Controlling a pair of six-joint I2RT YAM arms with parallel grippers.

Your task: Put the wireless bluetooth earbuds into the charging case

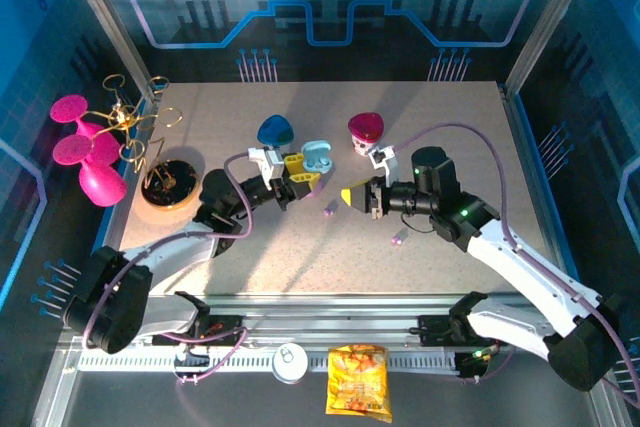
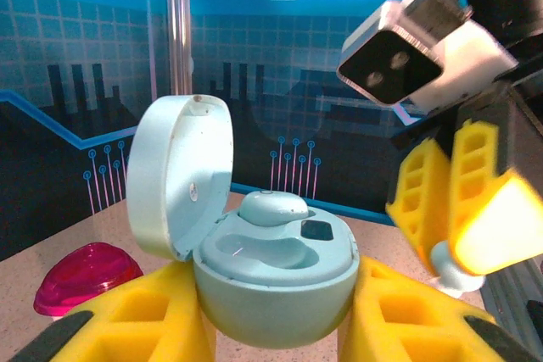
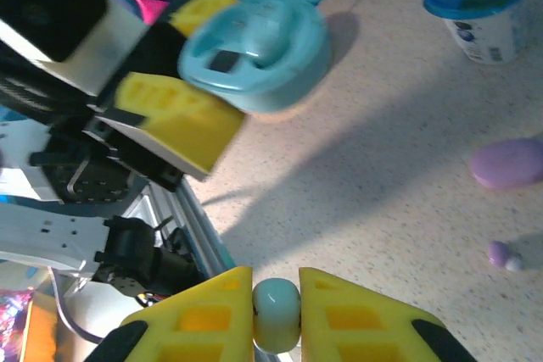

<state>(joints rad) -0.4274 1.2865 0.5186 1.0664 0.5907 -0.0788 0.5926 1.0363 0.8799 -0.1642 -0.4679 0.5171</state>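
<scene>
Cameras: three views
Top external looked down on the counter (image 1: 440, 117) from behind; wrist views faced each other closely, sharing the charging case (image 2: 271, 294).

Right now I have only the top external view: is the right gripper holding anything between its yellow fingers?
Observer: Yes. In the right wrist view the right gripper is shut on a tiny pale blue plastic earbud.
Operator: Is the light blue round plastic charging case gripped or just resting?
Observer: Gripped. The left wrist view shows the left gripper shut on its base, with the lid hinged up.
Operator: Is there room inside?
Observer: One socket holds a second pale blue bud; the recess beside it is empty.
</scene>
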